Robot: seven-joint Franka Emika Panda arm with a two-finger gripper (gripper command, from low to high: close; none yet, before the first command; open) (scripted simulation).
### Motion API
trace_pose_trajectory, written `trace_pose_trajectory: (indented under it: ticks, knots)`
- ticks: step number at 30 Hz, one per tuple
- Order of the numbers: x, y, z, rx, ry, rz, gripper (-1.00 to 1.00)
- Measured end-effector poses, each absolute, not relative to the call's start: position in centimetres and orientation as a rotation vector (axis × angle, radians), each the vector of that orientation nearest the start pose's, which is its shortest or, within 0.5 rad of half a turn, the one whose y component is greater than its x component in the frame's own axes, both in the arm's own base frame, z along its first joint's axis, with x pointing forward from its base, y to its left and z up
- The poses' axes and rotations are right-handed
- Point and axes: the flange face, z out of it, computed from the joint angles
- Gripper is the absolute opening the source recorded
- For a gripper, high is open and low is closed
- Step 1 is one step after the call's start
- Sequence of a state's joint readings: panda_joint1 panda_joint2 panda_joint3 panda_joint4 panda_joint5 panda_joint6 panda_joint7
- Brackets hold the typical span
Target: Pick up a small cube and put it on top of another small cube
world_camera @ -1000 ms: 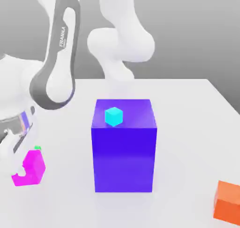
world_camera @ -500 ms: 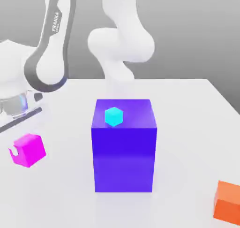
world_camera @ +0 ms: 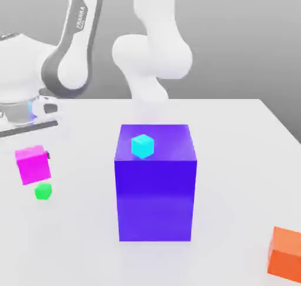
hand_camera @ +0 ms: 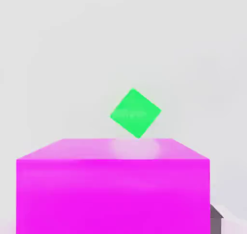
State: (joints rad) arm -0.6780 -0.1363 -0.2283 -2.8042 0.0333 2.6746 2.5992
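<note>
A: What's changed in the last second?

B: The magenta cube (world_camera: 32, 163) has moved up and turned more level — it was low near the exterior view's left edge, and now it hangs higher, still clamped in the gripper (world_camera: 34, 155). The green cube (world_camera: 42, 191), hidden behind it before, sits in the open just below.

A: So the grab is done?

B: I'd say so — what's left is lining up over the green one and lowering. In the hand view it lies just past the pink face (hand_camera: 113, 189).

A: Count?

B: One magenta, one green, one tiny cyan cube (world_camera: 142, 146) atop one big blue block (world_camera: 155, 190), one orange cube (world_camera: 287, 254).
</note>
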Motion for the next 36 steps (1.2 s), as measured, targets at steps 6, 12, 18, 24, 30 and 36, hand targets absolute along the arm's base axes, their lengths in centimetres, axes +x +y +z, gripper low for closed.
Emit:
trace_pose_trajectory:
  ticks: [6, 12, 18, 24, 30, 36]
  knots:
    - [21.5, -29.7, 24.5, 0.821, 3.025, -0.013, -1.0]
    - [21.6, -30.0, 24.2, 0.824, 3.019, -0.041, -1.0]
    - [21.7, -30.2, 23.6, 0.821, 3.018, -0.06, -1.0]
    - [21.7, -30.4, 22.7, 0.82, 3.021, -0.069, -1.0]
    - [21.7, -30.4, 21.6, 0.82, 3.025, -0.066, -1.0]
    - [21.5, -30.3, 20.2, 0.824, 3.028, -0.053, -1.0]
